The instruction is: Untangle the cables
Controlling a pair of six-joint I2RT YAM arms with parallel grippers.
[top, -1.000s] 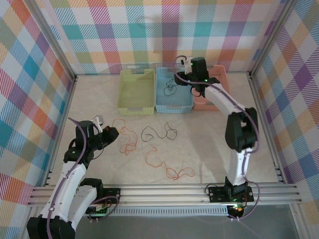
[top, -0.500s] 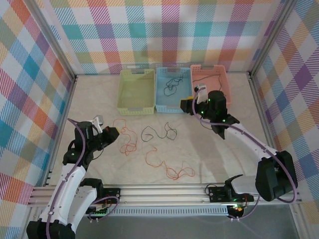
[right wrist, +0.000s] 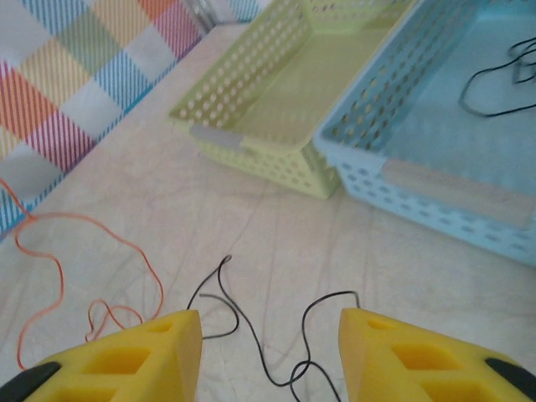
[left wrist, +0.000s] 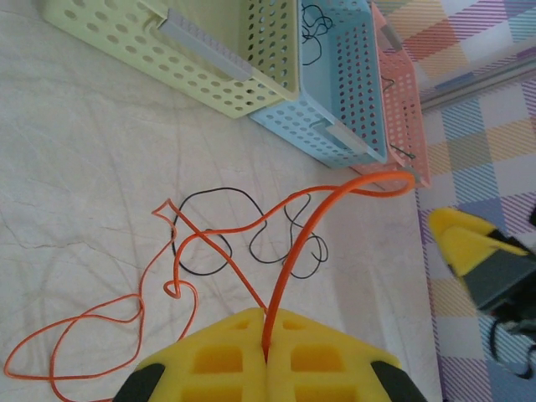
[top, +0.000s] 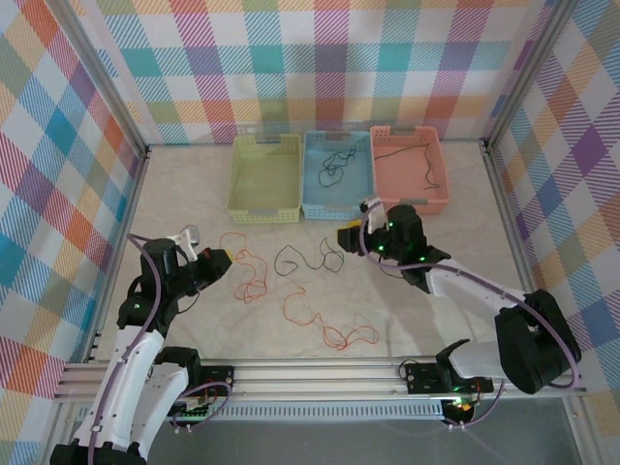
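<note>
Left jaws clamp orange cable [left wrist: 291, 264], arcing toward pink basket [left wrist: 406, 105]

The table [top: 426, 310] looks faintly marbled cream; the walls [top: 291, 68] are many-coloured plaid. There are an orange wire [left wrist: 295, 251], a black wire [top: 310, 263], a green basket [top: 263, 184], a blue basket [top: 339, 201], a pink basket [top: 412, 189].

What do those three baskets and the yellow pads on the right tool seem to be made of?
Green basket, blue basket, pink basket: likely moulded plastic, matte, walls with even rows of holes. Yellow pads: probably soft foam, dull surface with cut-out pockets.
</note>
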